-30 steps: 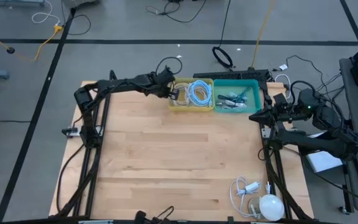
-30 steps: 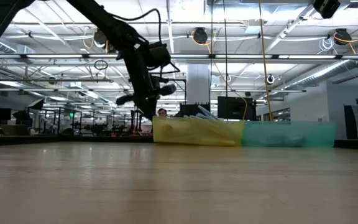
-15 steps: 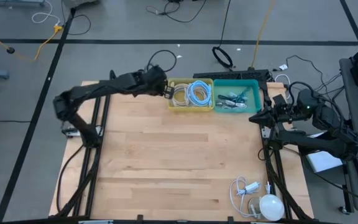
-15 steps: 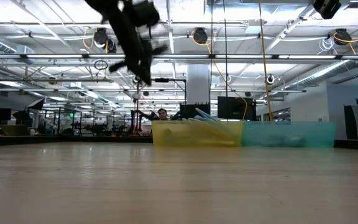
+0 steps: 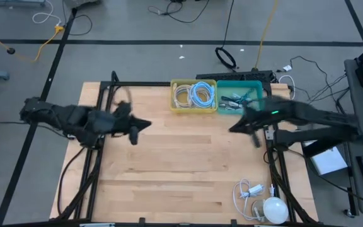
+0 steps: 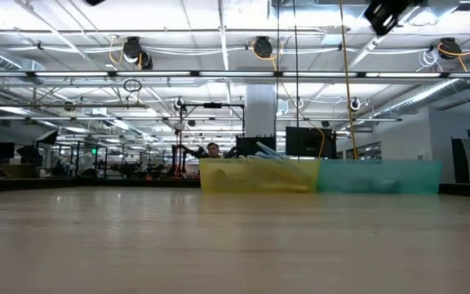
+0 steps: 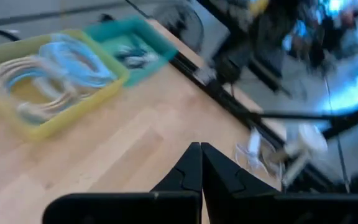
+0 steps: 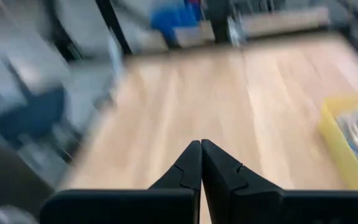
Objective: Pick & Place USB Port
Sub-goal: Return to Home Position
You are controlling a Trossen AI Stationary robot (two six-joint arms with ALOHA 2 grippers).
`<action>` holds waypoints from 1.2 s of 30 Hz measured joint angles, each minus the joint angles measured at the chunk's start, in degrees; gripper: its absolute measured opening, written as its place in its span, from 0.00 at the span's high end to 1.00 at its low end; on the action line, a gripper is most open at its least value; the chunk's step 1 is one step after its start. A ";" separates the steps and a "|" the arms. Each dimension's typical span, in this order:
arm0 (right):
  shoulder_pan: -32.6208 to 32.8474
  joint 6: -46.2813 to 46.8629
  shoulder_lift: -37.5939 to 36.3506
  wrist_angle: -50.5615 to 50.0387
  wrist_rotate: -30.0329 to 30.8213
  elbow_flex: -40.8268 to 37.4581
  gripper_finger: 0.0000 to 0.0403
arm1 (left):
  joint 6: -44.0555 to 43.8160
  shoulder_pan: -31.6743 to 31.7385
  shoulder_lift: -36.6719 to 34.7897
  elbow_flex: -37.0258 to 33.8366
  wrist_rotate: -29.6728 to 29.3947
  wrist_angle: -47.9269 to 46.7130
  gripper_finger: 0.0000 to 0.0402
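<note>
Empty over bare wood, both claws are still moving rather than parked: the left gripper hangs above the left half of the table, well apart from the bins, and the right gripper hangs just in front of the green bin. Each wrist view shows that arm's own dark fingers pressed tip to tip with nothing between them, which fits a return to the rest pose once the sorting is done. The task's things lie at the table's far edge: a blue cable and a pale cable coiled side by side in the yellow bin, and a tangle of small cables and plugs in the green bin, the two bins touching. A loose white cable and a white round object sit at the near right corner, outside both bins; whether they belong to the job I cannot tell. From table height the bin walls hide most of their contents, only a dark piece of an arm shows at the top edge, and a person far behind the yellow bin is mostly hidden.
</note>
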 joint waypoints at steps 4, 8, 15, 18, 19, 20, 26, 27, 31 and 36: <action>4.92 -6.45 10.31 -1.54 7.69 -1.03 1.00 | -10.54 -8.59 -8.63 -13.50 -15.75 5.56 1.00; 6.49 -7.89 13.32 -0.73 7.95 -4.87 1.00 | -15.99 -12.61 -14.33 -27.36 -21.56 14.89 1.00; 5.28 -2.18 -6.10 4.19 9.69 -19.37 1.00 | -24.10 -13.40 -18.25 -46.44 -24.22 31.66 1.00; 5.04 1.39 -17.96 5.96 9.81 -23.97 1.00 | -21.63 -13.38 -19.20 -50.89 -27.45 39.01 1.00; 5.13 2.60 -21.41 5.90 9.79 -24.86 1.00 | -18.50 -13.38 -19.44 -51.69 -28.60 40.95 1.00; 5.15 3.79 -24.36 5.57 9.80 -25.44 1.00 | -14.61 -13.38 -19.60 -52.14 -29.22 42.06 1.00; 5.15 5.39 -36.31 0.75 13.02 -27.30 1.00 | 7.44 -13.05 -19.60 -52.28 -27.95 40.42 1.00; 5.15 5.60 -37.75 0.63 14.05 -27.61 1.00 | 8.38 -12.99 -19.60 -52.28 -27.87 39.63 1.00; 5.15 7.13 -40.79 2.32 18.93 -27.98 1.00 | -0.48 -11.91 -19.60 -52.38 -26.39 31.09 1.00; 5.13 8.83 -40.43 5.19 20.36 -30.38 1.00 | -17.71 -12.09 -21.29 -58.18 -23.84 26.97 1.00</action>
